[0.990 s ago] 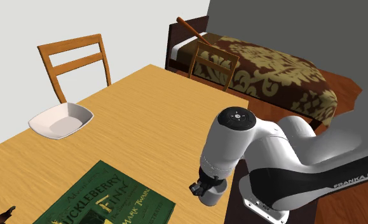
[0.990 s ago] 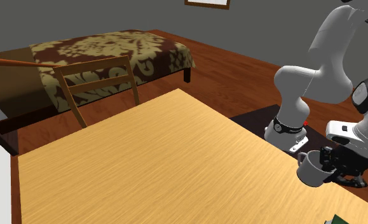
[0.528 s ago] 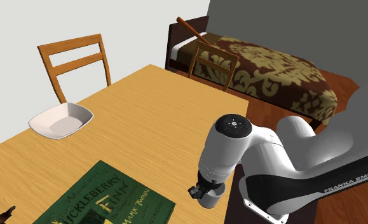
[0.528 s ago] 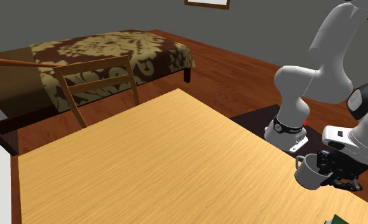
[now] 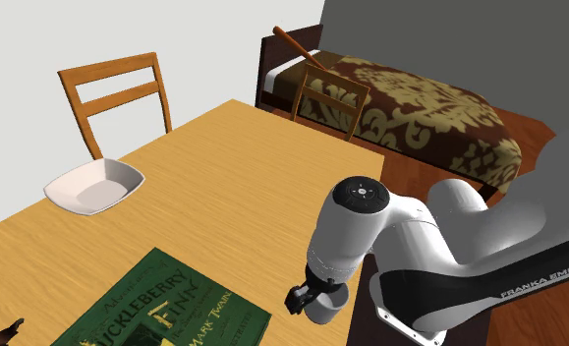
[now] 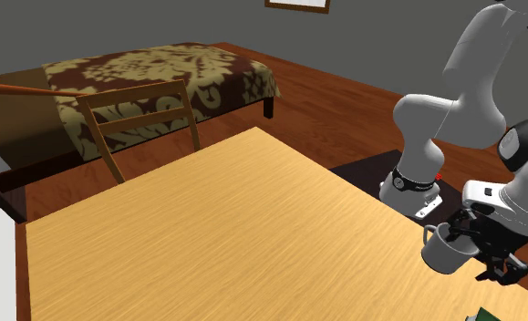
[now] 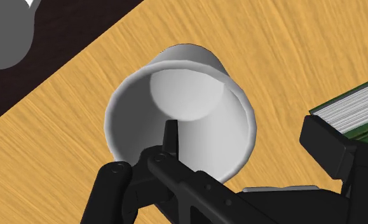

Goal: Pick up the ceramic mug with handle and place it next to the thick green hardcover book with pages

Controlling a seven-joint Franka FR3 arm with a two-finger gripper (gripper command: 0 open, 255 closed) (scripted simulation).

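Beside mug (image 7: 189, 95), book (image 7: 353, 109) pgs, wrist view

Even bright light on table (image 5: 228, 192); mug (image 7: 195, 95) interior softly shaded grey.

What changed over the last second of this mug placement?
The gripper lowered the mug slightly toward the table, then opened: one finger now stands inside it, the other clear outside. The green book and white bowl stayed put.
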